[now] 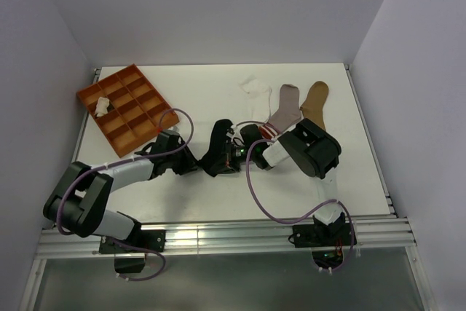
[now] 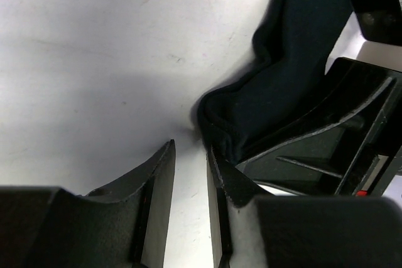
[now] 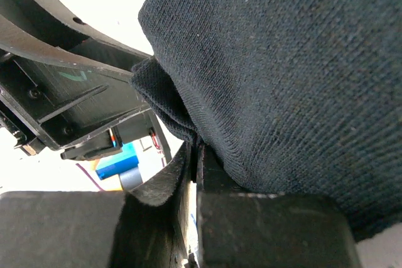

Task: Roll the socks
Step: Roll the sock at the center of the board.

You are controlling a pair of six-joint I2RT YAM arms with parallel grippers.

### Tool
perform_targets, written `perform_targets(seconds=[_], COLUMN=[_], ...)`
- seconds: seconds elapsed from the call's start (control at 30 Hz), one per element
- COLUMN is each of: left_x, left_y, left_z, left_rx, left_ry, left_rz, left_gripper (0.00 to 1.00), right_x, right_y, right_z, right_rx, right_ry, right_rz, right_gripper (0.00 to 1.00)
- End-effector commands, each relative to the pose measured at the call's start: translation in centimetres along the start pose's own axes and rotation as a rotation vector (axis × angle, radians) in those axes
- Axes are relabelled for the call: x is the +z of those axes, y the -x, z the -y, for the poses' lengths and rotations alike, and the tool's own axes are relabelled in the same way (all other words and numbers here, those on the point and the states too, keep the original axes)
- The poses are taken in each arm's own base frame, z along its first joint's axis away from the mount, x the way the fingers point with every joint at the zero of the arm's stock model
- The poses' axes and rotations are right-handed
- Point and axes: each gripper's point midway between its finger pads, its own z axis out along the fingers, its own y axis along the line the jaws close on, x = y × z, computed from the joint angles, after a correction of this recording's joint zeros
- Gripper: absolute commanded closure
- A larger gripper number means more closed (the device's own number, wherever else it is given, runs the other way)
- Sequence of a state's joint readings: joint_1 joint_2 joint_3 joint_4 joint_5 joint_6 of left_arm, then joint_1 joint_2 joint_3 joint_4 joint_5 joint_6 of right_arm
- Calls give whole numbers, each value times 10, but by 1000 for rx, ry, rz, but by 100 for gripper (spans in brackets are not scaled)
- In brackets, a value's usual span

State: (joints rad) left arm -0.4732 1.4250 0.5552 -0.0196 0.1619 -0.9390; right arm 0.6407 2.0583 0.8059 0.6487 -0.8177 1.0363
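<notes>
Rolling the black sock (image 1: 217,152) appeared to be the step in hand, barely begun.

- **Location:** mid-counter (image 1: 196,100), between the two arms, not yet rolled.
- **Right gripper (image 3: 193,149):** jaws clamped on a fold at the sock's edge.
- **Left gripper (image 2: 190,145):** jaws a little apart, bare counter in the gap, the sock's hem just beside one finger, nothing held.
- **Far side, unrolled:** white sock (image 1: 256,89), grey sock (image 1: 285,107), tan sock (image 1: 315,101).
- **Orange tray (image 1: 86,94), far left:** one pale bundle (image 1: 102,104) in a compartment.
- **Next move, by judgement:** the left jaws needed to shift onto the hem and grip it, then turn it over towards the far end.
</notes>
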Motion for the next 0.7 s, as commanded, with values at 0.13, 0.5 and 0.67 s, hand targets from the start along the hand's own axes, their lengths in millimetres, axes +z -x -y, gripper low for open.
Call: perform_targets(seconds=[0.13, 0.5, 0.67], left_x=[4, -1, -1], left_y=[-2, 3, 4], left_z=[4, 20, 22], left_rx=[29, 42, 44], left_ry=[-52, -123, -136], left_rz=[6, 34, 37], left_gripper=[67, 66, 65], right_x=[2, 2, 2], right_y=[-4, -4, -4], right_z=[21, 19, 19], right_rx=[43, 42, 43], right_ry=[-50, -46, -46], right_rz=[-8, -13, -13], right_gripper=[100, 100, 100])
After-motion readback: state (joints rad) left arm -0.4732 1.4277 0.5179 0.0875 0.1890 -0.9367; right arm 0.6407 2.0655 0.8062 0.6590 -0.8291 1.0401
